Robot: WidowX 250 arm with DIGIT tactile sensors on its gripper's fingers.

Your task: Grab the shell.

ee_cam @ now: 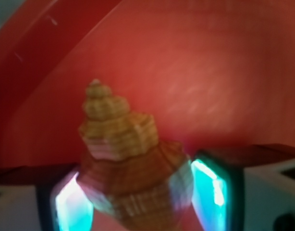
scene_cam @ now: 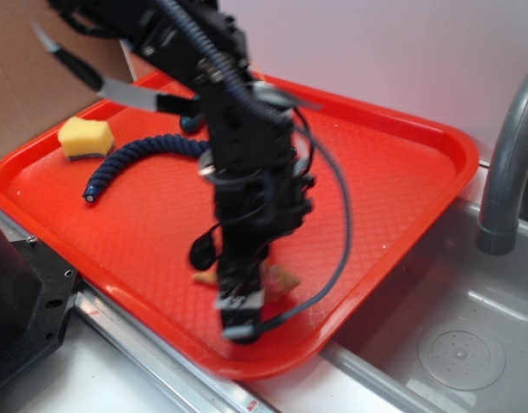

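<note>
Red plastic tray (scene_cam: 402, 163) with textured floor sits beside a grey sink basin (scene_cam: 470, 344) and grey faucet pipe (scene_cam: 505, 172). Black robot arm (scene_cam: 247, 163) reaches down over the tray's near edge, motion-blurred. Wrist view: fingers (ee_cam: 212, 190) clamped on both sides of the tan-orange ridged spiral shell (ee_cam: 126, 159), spire pointing away from the camera, wide body seated between the pads. Exterior view shows only tan bits of shell beside the fingers. Yellow sponge block (scene_cam: 85, 138) and dark blue ribbed hose (scene_cam: 139, 157) lie at the tray's far-left side, close together.
</note>
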